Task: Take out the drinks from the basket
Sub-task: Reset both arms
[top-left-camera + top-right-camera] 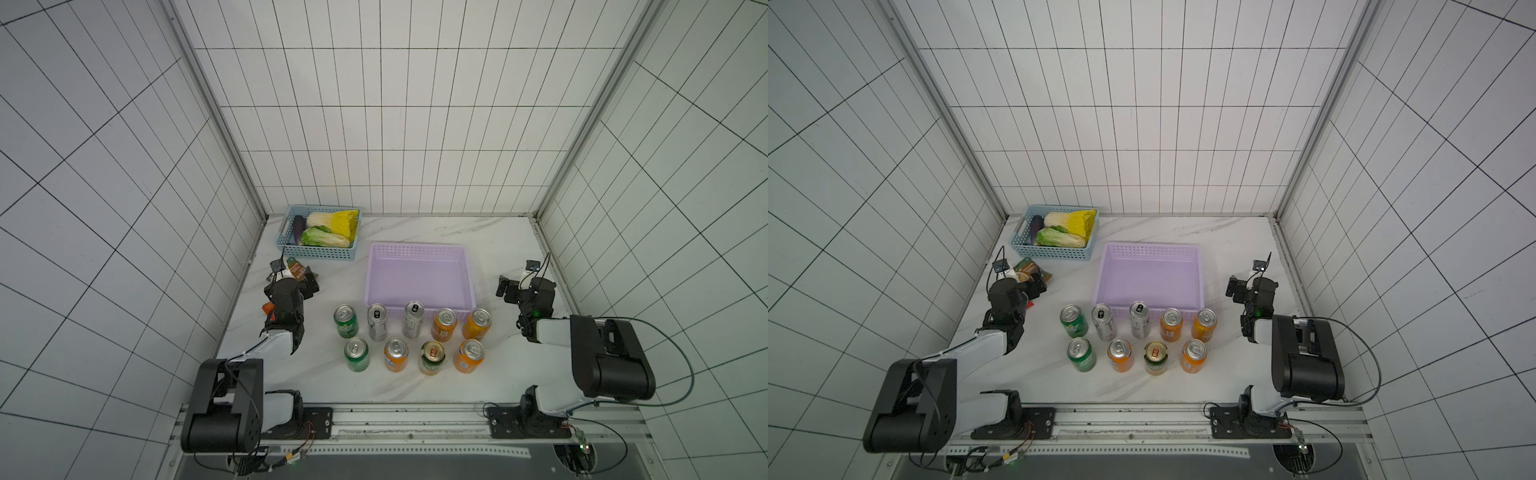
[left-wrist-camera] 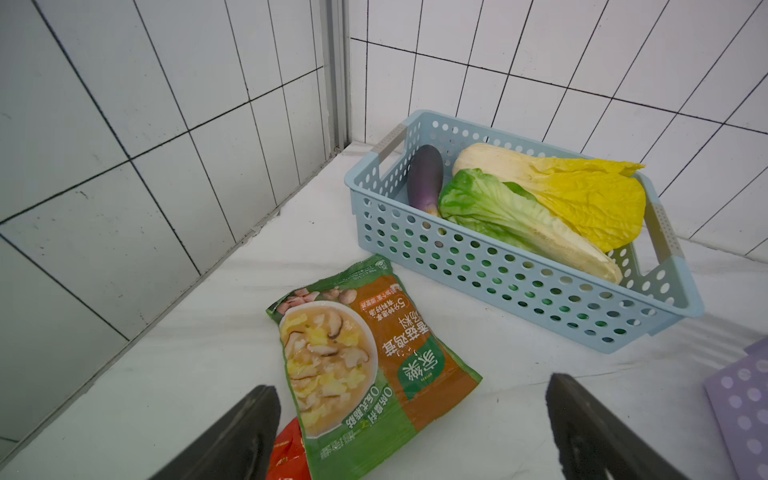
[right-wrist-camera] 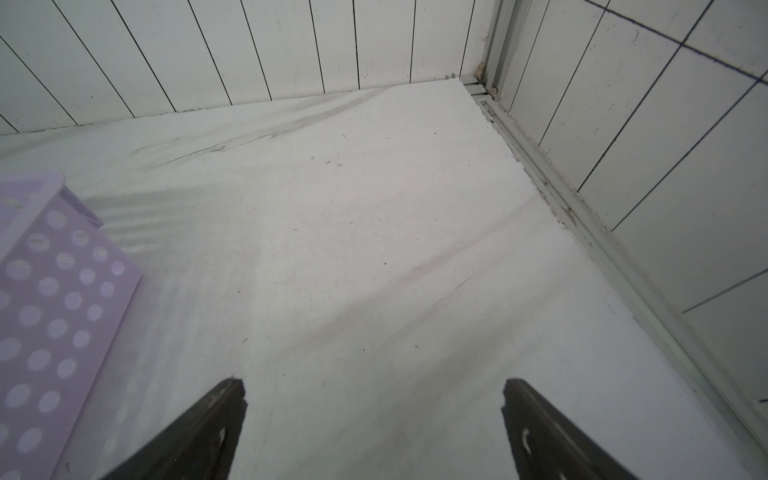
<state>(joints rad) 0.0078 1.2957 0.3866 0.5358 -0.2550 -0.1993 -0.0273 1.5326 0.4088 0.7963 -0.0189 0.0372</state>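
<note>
White marble-look table [image 1: 415, 232], grey veins, boxed in on three sides by white tiled walls [image 1: 395, 124] with dark grout. Metal corner posts [image 1: 216, 124] at both far corners, metal rail [image 1: 415, 419] along the near edge where my arms are mounted.

Lilac basket [image 1: 419, 250] sits mid-table, toward the far side. All nine drinks stand upright on the table just near of it, in two rows. Far row, left to right: one of the green cans [image 1: 345, 321], two silver cans [image 1: 377, 322], two orange cans [image 1: 443, 324]. Near row: green, orange, dark green can [image 1: 432, 357] with gold top, orange.

Blue basket [image 1: 316, 254] in the far left corner holds two cabbages [image 1: 332, 222] and an eggplant [image 1: 298, 230]. Green packet [image 2: 365, 365] lies flat near of it, overlapping a red packet [image 2: 289, 449].

My left gripper [image 2: 411, 384] hangs over those packets, jaws spread, holding nothing. My right gripper [image 3: 374, 380] is right of the lilac basket over bare table, jaws spread, holding nothing.
</note>
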